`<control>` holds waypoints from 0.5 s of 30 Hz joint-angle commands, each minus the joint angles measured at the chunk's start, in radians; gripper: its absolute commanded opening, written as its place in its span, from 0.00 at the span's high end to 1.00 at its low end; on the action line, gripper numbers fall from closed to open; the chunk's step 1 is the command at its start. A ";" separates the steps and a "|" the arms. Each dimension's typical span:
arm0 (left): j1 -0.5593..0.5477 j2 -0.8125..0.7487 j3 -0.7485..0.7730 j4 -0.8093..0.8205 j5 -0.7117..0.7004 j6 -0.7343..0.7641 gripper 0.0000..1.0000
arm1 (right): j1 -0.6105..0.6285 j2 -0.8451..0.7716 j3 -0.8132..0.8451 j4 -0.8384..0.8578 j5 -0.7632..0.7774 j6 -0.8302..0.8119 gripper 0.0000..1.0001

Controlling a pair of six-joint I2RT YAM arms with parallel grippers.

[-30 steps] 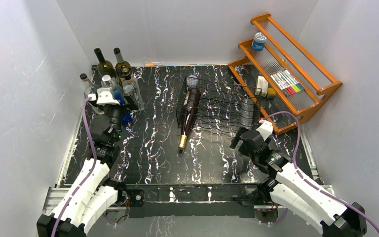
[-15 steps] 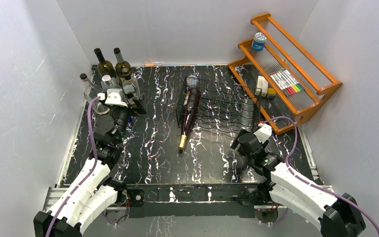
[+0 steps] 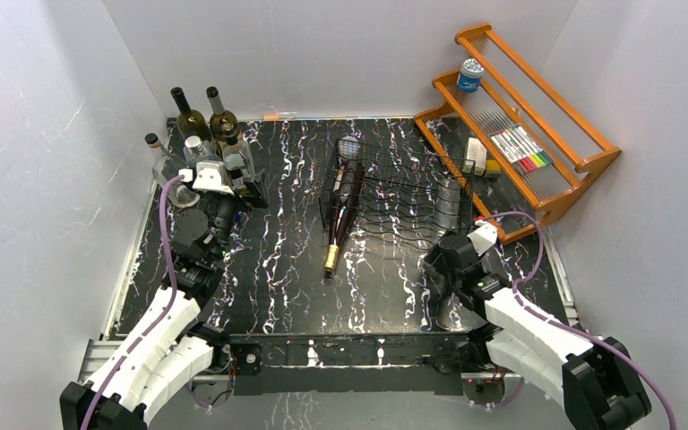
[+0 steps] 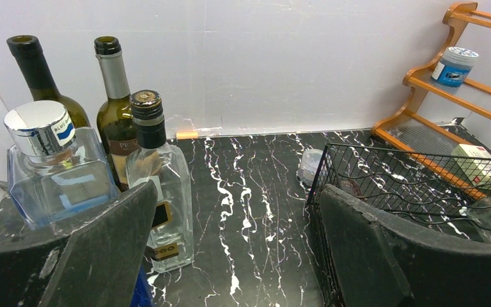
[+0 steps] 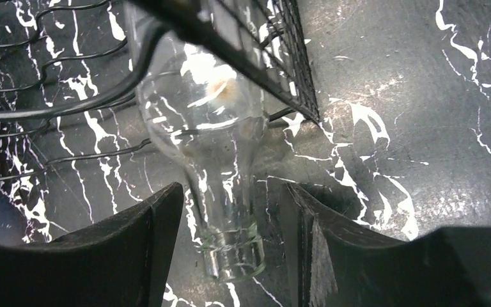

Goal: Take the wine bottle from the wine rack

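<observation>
Marbled table [image 3: 278,269], left claw [image 4: 236,198] agape by bottles [image 4: 160,185], right claw [image 5: 231,192] parted astride racked clear bottle [image 5: 198,121]

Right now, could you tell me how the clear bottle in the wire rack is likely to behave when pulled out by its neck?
The clear bottle looks empty, so it is probably light. Its smooth glass neck, between the fingers of the right gripper, may slip under a light grip. Round and lying in the wire rack, it would likely roll if laid down elsewhere.
</observation>
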 commanded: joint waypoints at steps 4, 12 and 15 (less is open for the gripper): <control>-0.007 -0.001 0.037 0.020 0.010 -0.005 0.02 | -0.050 0.024 -0.034 0.110 -0.034 -0.004 0.34; -0.009 0.002 0.034 0.020 0.006 -0.005 0.02 | -0.068 0.017 -0.038 0.114 -0.068 -0.004 0.54; -0.012 0.005 0.034 0.019 0.002 -0.005 0.02 | -0.069 0.006 -0.016 0.070 -0.102 -0.025 0.64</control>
